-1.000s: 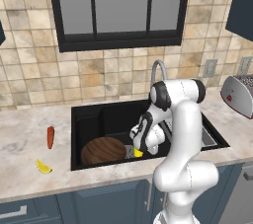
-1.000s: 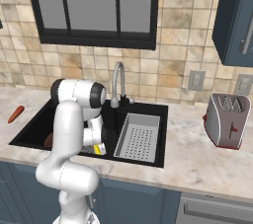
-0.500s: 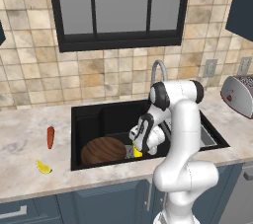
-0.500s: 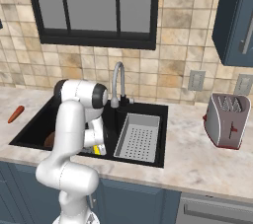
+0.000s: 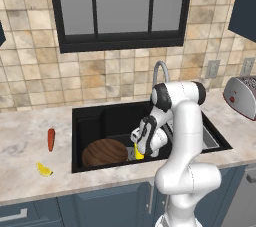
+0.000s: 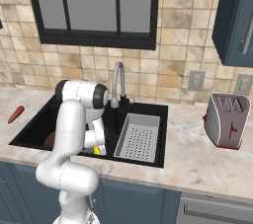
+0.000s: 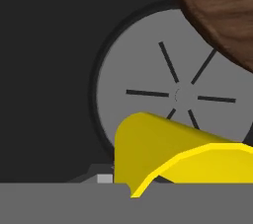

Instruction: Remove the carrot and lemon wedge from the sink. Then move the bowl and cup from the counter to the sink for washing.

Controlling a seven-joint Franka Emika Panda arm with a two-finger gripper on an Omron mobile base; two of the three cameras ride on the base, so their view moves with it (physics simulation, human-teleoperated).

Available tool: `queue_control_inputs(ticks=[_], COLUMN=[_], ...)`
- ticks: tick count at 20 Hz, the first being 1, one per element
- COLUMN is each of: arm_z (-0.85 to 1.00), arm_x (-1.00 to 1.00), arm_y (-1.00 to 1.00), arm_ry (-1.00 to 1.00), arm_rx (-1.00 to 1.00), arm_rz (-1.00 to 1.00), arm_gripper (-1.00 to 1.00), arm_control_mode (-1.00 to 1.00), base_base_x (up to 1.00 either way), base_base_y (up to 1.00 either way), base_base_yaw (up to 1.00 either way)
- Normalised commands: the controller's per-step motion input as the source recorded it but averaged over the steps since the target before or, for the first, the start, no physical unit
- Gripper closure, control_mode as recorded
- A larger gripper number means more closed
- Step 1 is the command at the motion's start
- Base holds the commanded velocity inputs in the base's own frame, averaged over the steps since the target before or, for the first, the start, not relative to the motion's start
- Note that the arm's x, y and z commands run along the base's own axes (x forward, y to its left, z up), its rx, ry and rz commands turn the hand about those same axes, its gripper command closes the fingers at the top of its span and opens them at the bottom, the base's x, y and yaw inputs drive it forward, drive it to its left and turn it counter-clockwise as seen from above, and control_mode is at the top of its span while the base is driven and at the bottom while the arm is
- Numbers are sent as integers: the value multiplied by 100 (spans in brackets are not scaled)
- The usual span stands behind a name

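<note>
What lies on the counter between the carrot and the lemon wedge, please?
Nothing: in the left base view, only bare counter separates the carrot from the lemon wedge nearer the front edge.

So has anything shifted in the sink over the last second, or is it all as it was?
Nothing visibly moved. The gripper is still low in the sink, shut on the cup, with the bowl beside it in the basin. The carrot and lemon wedge lie on the counter as before.
</note>
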Motion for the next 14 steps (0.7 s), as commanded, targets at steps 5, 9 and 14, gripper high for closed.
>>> queue_control_inputs(ticks=[5,9,14], arm_z=[-19,-20,-19], arm_x=[0,1,2], arm_y=[0,0,0], arm_ry=[0,0,0], arm_rx=[0,0,0], arm_rz=[0,0,0], arm_gripper=[100,100,-100], arm_control_mode=[-100,-100,-100], base_base_x=[0,0,0], base_base_y=[0,0,0], base_base_yaw=[0,0,0])
